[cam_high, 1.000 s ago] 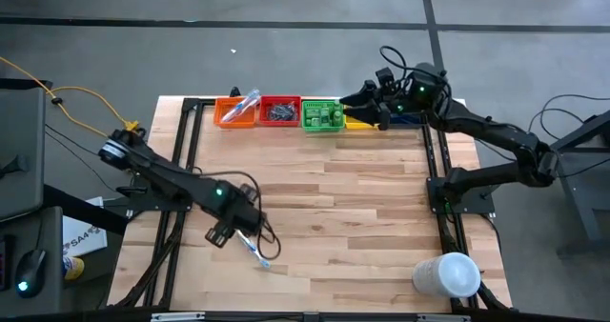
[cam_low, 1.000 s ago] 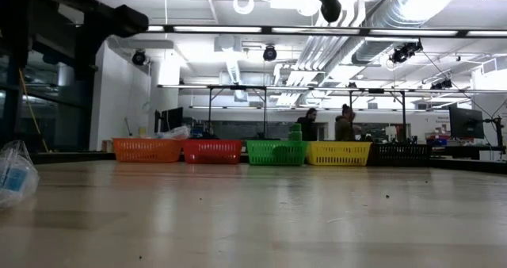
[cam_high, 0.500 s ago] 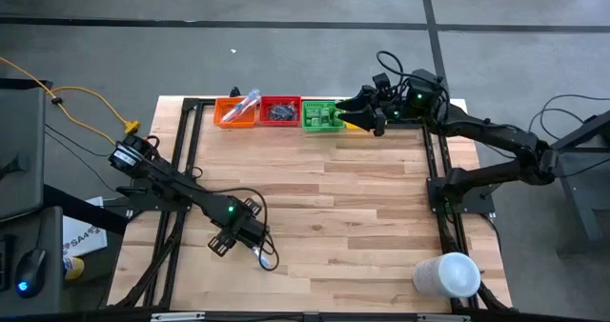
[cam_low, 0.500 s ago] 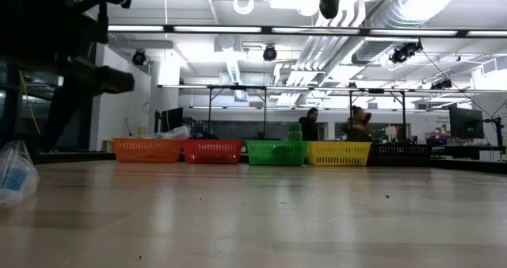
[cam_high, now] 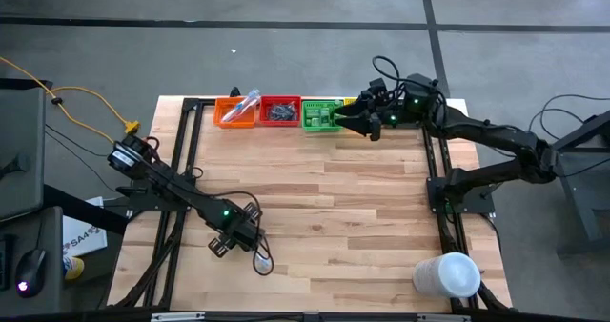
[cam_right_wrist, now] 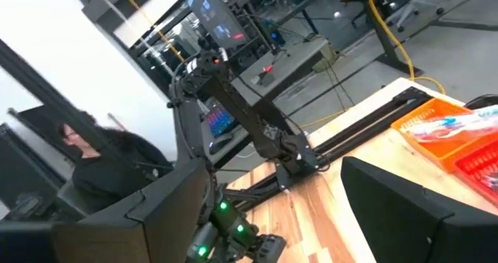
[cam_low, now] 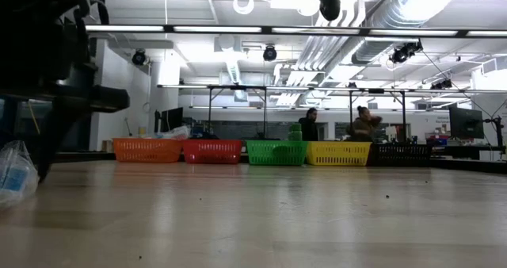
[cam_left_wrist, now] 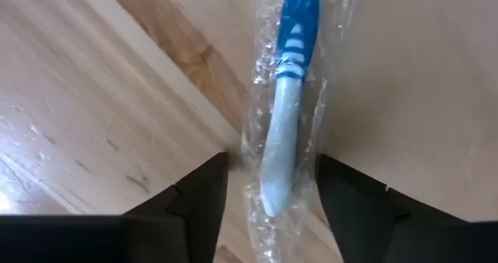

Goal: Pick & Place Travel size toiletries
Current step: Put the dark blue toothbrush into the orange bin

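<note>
Near the table's front-left part, the left gripper [cam_high: 250,249] is lowered over a clear-wrapped toothbrush [cam_left_wrist: 285,107] lying flat on the wooden table [cam_high: 362,208]; its fingers [cam_left_wrist: 194,205] are spread, one on each side of the wrapper, close against it but not seen pinching it. Along the far edge a row of bins is set: an orange bin [cam_high: 235,112] with a wrapped toothbrush inside, a red bin [cam_high: 279,111] with dark items, a green bin [cam_high: 322,115] with green bottles [cam_high: 329,120], then a yellow bin [cam_low: 338,153]. Above the green and yellow bins the right gripper [cam_high: 355,118] is held, fingers spread and empty. At the front right a white cylinder [cam_high: 446,274] is seen.
</note>
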Tool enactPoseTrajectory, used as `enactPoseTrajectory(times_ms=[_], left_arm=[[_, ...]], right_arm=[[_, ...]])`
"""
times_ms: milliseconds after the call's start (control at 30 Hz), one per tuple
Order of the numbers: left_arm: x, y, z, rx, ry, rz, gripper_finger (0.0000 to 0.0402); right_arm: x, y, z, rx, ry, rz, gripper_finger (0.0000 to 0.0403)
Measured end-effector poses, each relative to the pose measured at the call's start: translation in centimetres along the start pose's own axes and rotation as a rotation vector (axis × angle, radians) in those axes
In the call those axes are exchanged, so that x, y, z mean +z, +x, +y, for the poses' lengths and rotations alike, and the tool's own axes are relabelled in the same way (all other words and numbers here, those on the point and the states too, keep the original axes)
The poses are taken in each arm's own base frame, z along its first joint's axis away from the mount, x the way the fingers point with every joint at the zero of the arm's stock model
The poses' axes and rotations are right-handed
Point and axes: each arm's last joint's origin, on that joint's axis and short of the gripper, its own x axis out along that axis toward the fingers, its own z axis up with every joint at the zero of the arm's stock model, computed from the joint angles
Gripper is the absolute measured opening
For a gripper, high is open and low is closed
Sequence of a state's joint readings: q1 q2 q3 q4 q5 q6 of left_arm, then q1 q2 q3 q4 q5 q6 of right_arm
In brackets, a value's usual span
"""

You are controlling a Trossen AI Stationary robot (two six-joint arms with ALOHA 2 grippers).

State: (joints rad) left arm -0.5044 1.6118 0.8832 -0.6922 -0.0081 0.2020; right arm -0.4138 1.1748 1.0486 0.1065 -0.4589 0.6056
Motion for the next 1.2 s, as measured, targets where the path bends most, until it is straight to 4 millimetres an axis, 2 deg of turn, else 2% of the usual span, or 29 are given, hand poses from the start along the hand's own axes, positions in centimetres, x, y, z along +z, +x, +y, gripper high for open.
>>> enactPoseTrajectory(times_ms=[333,600,767,867,1033,1200], left_arm=[[-0.4,0.7,-0.2,-0.017,-0.007,-0.018,0.0124],[-0.4,0.8,-0.2,-0.035,-0.01,-0.021,0.0021],[-0.6,0.3,-0.2,-0.033,-0.049,-0.023,0.0024],[-1.3,-0.5,-0.2,-0.015,-0.092,0.0,0.0021],[-2.7,-3.8,0.4,0.078,-0.202,-0.048,0.0018],[-5.4,-7.4,2.3,0.234,-0.444,-0.106,0.0018]], right_arm=[[-0.2,0.2,0.3,-0.009,0.004,-0.005,0.0295],[-0.2,0.2,0.2,-0.019,0.004,-0.012,0.0295],[-0.2,0.2,0.2,-0.019,0.004,-0.011,0.0295],[-0.2,0.2,0.2,-0.02,0.004,-0.011,0.0295],[-0.2,0.2,0.2,-0.021,0.005,-0.009,0.0295],[-0.2,0.2,0.2,-0.024,0.006,-0.007,0.0295]])
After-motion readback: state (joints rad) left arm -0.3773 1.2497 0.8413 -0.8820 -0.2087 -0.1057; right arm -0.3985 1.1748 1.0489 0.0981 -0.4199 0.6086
